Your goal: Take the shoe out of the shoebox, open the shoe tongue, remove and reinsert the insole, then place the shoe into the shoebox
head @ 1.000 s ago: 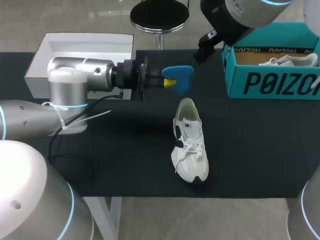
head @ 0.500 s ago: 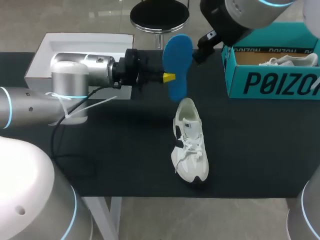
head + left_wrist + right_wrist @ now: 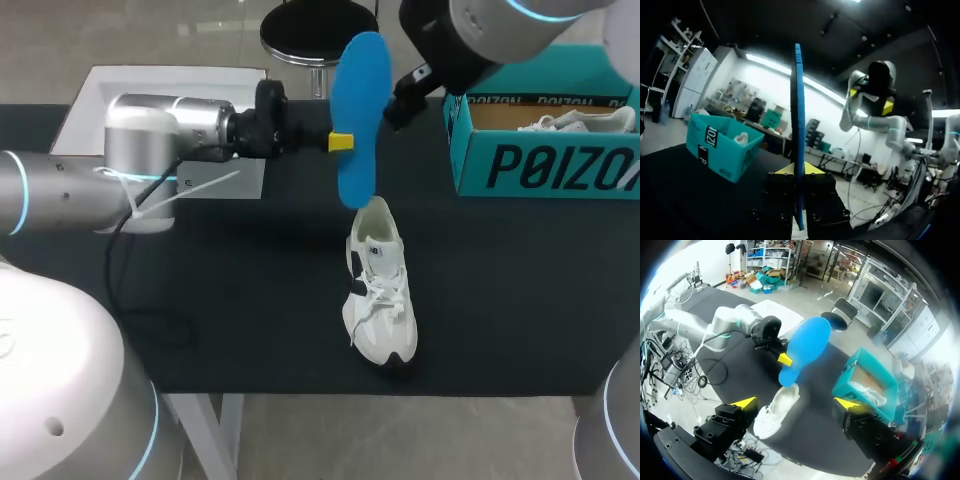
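- Head view: the left hand [image 3: 341, 141] grips the blue insole [image 3: 358, 120] at mid-length, holding it flat-on above the worktop [image 3: 250, 300]. Its near end hangs just over the far, heel end of the shoe [image 3: 378, 285]. I judge that this hold lines it up for sliding back in.
- The shoe lies upright mid-worktop with its toe toward the near edge, well apart from the shoebox [image 3: 545, 150] at the far right. A second shoe [image 3: 580, 122] rests inside the box.
- A white lid [image 3: 160, 90] sits at the far left. There is open room to the shoe's left and right, but less at its toe, which is close to the near edge.
- Left wrist view: the left hand [image 3: 799, 170] is clamped on the insole [image 3: 798, 125], seen edge-on between both fingers. The shoebox [image 3: 722, 150] stands ahead and to one side.
- Right wrist view: the right hand [image 3: 796, 402] hangs high with its fingers spread wide and empty. The shoe [image 3: 776, 410] lies far below it, the insole is held up nearer to it, and the shoebox [image 3: 860, 385] sits beside them.
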Controlling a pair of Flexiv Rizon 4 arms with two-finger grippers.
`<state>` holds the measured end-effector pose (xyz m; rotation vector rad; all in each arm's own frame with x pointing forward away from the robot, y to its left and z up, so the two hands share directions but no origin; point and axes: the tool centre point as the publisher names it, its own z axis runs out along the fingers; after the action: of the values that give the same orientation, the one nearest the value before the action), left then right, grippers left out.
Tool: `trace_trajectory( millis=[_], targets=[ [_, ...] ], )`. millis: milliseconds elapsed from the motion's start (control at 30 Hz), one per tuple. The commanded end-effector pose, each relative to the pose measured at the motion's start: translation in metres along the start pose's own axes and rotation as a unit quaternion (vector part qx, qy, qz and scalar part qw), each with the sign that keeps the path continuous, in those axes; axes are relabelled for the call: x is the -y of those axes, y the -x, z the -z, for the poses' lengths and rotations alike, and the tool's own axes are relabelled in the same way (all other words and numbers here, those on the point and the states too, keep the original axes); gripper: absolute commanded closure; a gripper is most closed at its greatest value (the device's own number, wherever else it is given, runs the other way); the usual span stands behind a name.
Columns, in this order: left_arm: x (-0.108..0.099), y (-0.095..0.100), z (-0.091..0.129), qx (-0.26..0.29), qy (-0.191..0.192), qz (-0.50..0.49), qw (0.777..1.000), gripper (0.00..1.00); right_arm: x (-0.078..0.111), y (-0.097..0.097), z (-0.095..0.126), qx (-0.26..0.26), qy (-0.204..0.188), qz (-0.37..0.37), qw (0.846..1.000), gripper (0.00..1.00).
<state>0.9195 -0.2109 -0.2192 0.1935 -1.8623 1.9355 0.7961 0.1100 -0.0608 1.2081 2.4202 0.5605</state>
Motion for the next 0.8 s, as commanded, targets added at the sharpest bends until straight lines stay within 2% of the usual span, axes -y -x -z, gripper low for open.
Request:
trace_trajectory(
  millis=[33, 233, 567, 800],
  targets=[
    [0.007, 0.005, 0.001, -0.004, -0.003, -0.003, 1.000, 1.00, 0.002, 0.002, 0.004, 0.002, 0.002, 0.001, 1.000, 0.00],
    [0.014, 0.003, 0.002, -0.012, -0.017, 0.027, 0.999, 1.00, 0.007, 0.005, 0.014, 0.007, 0.001, 0.002, 1.000, 0.00],
    [0.014, -0.002, -0.001, -0.016, -0.026, 0.052, 0.998, 1.00, 0.020, 0.011, 0.052, 0.012, 0.002, 0.007, 1.000, 0.00],
    [0.014, -0.005, -0.005, -0.029, -0.040, 0.112, 0.992, 1.00, 0.026, 0.010, 0.063, 0.016, 0.002, 0.012, 1.000, 0.00]
  ],
)
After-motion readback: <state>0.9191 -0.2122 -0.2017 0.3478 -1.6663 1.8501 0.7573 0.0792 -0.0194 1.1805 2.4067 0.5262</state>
